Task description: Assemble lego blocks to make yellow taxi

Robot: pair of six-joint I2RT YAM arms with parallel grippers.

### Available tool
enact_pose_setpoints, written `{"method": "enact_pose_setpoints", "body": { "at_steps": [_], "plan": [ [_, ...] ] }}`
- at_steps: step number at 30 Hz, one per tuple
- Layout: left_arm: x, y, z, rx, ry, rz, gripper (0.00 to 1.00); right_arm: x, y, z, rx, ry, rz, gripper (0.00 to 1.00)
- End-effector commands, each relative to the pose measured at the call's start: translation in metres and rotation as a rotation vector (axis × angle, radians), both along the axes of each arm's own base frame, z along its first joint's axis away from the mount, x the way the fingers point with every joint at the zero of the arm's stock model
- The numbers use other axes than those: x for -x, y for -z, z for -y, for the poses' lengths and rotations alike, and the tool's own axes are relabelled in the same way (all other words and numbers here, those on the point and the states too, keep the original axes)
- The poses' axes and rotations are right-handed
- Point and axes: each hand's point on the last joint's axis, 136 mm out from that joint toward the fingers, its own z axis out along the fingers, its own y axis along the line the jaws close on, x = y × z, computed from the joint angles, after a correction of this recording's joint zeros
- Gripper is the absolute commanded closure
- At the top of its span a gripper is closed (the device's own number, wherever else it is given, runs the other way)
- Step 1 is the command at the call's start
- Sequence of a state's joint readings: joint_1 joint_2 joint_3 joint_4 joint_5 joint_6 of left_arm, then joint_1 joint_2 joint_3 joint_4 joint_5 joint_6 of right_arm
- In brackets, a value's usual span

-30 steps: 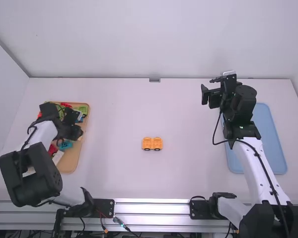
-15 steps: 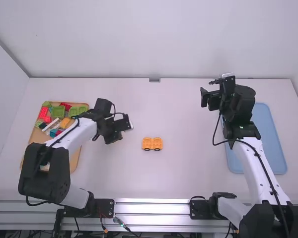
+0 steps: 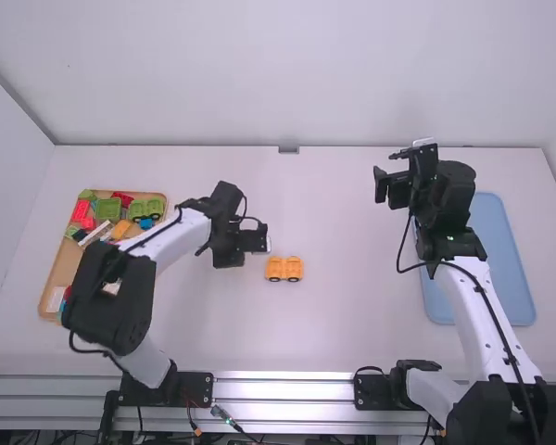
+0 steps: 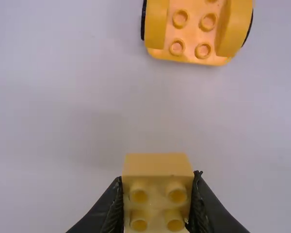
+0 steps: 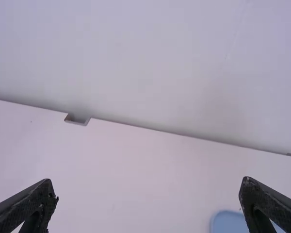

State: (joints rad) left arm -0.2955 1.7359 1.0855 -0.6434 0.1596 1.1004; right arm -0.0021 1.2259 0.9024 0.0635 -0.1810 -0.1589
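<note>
The yellow car base (image 3: 284,269) with black wheels rests on the table near the middle; in the left wrist view the same car base (image 4: 199,29) shows its studs. Just to its left in the high view is my left gripper (image 3: 250,248). In its wrist view the left gripper (image 4: 157,204) is shut on a yellow block (image 4: 157,167) with studs showing, held apart from the car base. My right gripper (image 3: 394,171) is raised at the right, near the blue tray; in its wrist view the right gripper (image 5: 148,194) stands open, nothing between its fingers.
A wooden tray (image 3: 58,269) with several coloured blocks lies at the left, partly behind the left arm. The blue tray (image 3: 500,250) lies at the right, beside the right arm. The table (image 3: 334,343) meets a white wall at the back.
The left arm has swung from over the wooden tray rightward to beside the car base. The right arm has barely moved.
</note>
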Motion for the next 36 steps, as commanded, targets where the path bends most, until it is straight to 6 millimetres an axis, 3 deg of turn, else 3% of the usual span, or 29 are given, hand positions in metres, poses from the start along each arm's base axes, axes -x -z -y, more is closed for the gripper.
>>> {"method": "enact_pose_setpoints", "body": {
  "at_steps": [1,6,17,20,23,24,25,27,29,31,33,36],
  "plan": [
    [-0.010,0.003,0.006,0.003,0.015,-0.049,0.98,-0.004,-0.017,-0.002,-0.006,-0.007,0.033,0.01],
    [-0.005,0.017,0.009,-0.004,0.010,-0.154,0.98,-0.005,-0.018,-0.002,-0.003,-0.007,0.037,0.01],
    [0.002,0.030,0.016,0.000,-0.005,-0.152,0.98,-0.005,-0.019,-0.002,-0.002,-0.007,0.042,0.01],
    [0.008,0.036,0.014,-0.004,-0.002,-0.160,0.94,-0.005,-0.018,-0.001,-0.002,-0.006,0.038,0.01],
    [0.011,0.040,0.012,-0.010,-0.003,-0.166,0.83,-0.005,-0.018,-0.001,-0.002,-0.006,0.038,0.01],
    [0.011,0.040,0.013,-0.009,-0.003,-0.163,0.70,-0.005,-0.018,-0.002,-0.002,-0.007,0.038,0.01],
    [0.010,0.040,0.013,-0.009,-0.003,-0.162,0.67,-0.005,-0.018,-0.001,-0.003,-0.006,0.038,0.01],
    [0.008,0.040,0.013,-0.005,-0.004,-0.154,0.47,-0.005,-0.018,-0.001,-0.002,-0.006,0.038,0.01],
    [0.007,0.040,0.014,-0.003,-0.003,-0.149,0.31,-0.005,-0.018,-0.001,-0.002,-0.006,0.038,0.01],
    [0.006,0.040,0.014,-0.003,-0.007,-0.147,0.22,-0.005,-0.018,-0.003,-0.003,-0.009,0.038,0.01],
    [0.006,0.039,0.013,-0.008,-0.007,-0.147,0.05,-0.005,-0.018,-0.002,-0.002,-0.008,0.038,0.01],
    [0.009,0.030,0.007,-0.042,0.014,-0.156,0.01,-0.005,-0.019,-0.002,-0.003,-0.006,0.042,0.01]
  ]
}}
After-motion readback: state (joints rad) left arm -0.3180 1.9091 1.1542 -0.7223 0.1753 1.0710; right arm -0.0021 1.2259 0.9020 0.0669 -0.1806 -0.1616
